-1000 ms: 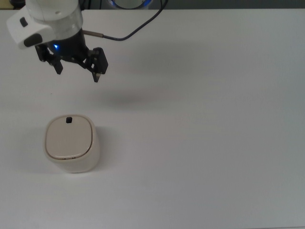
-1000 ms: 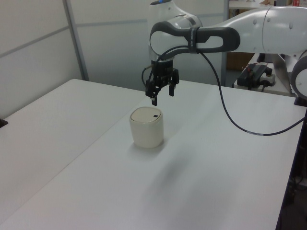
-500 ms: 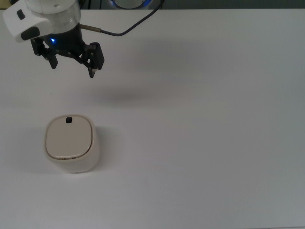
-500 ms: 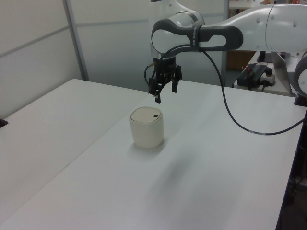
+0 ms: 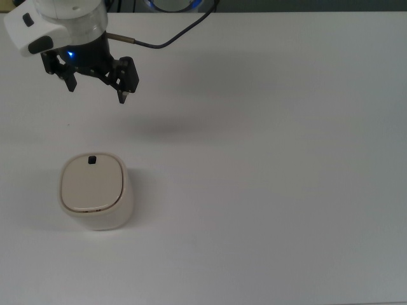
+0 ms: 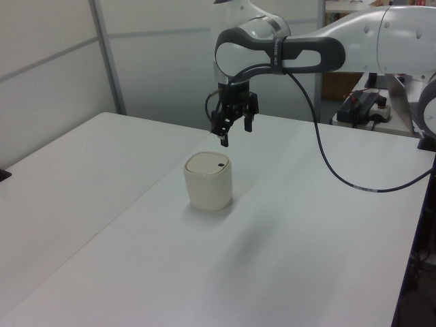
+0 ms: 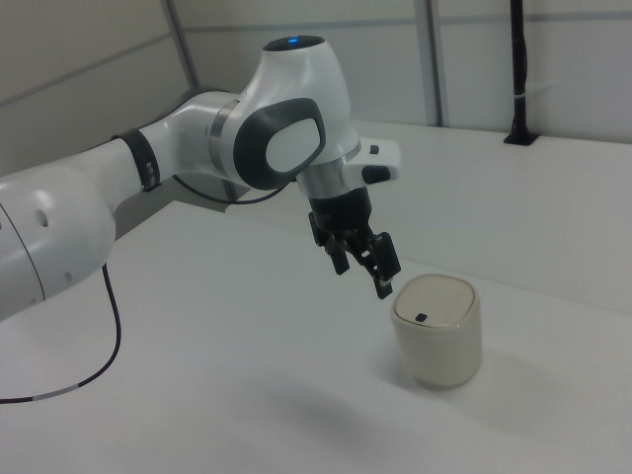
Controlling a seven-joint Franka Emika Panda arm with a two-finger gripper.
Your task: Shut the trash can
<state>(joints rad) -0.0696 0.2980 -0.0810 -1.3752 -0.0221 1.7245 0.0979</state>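
Observation:
The trash can (image 5: 94, 189) is a small cream-white bin standing upright on the white table, its lid lying flat and shut with a tiny black square mark (image 5: 92, 160) near one edge. It also shows in the left view as the trash can (image 6: 209, 180) and in the right view as the trash can (image 7: 437, 331). My gripper (image 5: 97, 89) hangs in the air apart from the bin, toward the top view's upper edge. It is open, with nothing between its fingers. In the side views the gripper (image 6: 235, 133) (image 7: 361, 276) hovers above lid height, beside the bin.
A black cable (image 5: 172, 39) runs from my wrist off the table's far edge in the top view. The table (image 5: 286, 190) is bare white. Wall panels (image 6: 54, 75) stand behind the left view's table, and a black post (image 7: 516, 69) rises at the right view's far edge.
Since one second ago my gripper has lifted and drawn a little further from the trash can. Over the last half second nothing has moved. The lid stays flat.

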